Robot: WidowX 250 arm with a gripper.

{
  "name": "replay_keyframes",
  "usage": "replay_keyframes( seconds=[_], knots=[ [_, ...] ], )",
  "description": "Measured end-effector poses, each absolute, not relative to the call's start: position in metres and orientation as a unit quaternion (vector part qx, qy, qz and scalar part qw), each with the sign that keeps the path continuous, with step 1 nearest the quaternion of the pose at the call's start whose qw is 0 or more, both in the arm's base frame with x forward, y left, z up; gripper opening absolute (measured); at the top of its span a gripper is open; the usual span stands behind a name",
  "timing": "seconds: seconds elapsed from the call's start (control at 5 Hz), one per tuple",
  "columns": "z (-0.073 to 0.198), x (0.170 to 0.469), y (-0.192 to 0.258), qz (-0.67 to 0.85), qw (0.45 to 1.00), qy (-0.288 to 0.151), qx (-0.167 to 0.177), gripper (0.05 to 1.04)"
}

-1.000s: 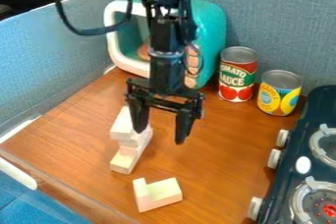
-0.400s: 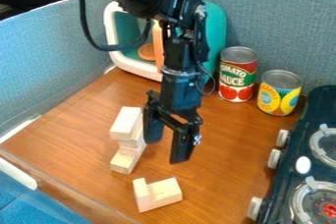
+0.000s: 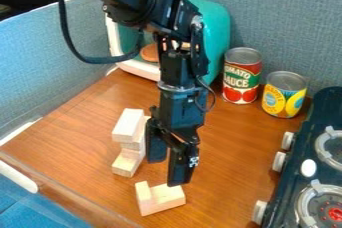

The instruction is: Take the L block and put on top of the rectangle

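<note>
1. Wooden and pale, the L block (image 3: 161, 200) lies on the counter (image 3: 230, 144) just below the hand (image 3: 167, 173) as seen here, its short arm standing up at the left end.
2. The hand is released, its two black fingers spread apart and pointing down. One fingertip overlaps the top edge of the L block in the view; I cannot tell whether they touch.
3. Left of the hand, and near it, is a stack of pale wooden blocks (image 3: 128, 126), with an oblong one on top. The lowest part juts out toward the camera.
4. Above the hand, the black arm (image 3: 143, 2) slants in from the upper left, a dark cable looping beside it.
5. Behind the hand sits a teal box (image 3: 212, 34) with a white-framed opening, partly hidden by the arm.
6. Beyond the hand to the right are a red-and-green can (image 3: 242, 78) and, beside it, a shorter yellow-and-blue can (image 3: 284, 96), both upright.
7. Well to the right of the hand is a dark toy stove (image 3: 299, 172) with white knobs.
</note>
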State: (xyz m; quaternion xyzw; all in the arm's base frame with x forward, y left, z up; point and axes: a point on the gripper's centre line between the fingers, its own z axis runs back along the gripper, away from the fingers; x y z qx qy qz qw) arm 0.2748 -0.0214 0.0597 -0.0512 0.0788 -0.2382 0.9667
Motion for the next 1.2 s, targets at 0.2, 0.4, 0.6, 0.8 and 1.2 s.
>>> replay_keyframes(
  seconds=[0.2,0.4,0.6,0.8,1.2],
  knots=[
    [0.05,0.277,-0.02,-0.22,0.972,0.072,-0.041,1.0],
    [0.022,0.279,-0.02,-0.199,0.975,0.086,-0.035,1.0],
    [0.006,0.277,-0.02,-0.199,0.973,0.115,-0.022,1.001],
    [0.005,0.279,-0.02,-0.201,0.973,0.116,-0.019,0.923],
    [0.026,0.272,-0.016,-0.174,0.981,0.087,-0.025,0.544]
  ],
)
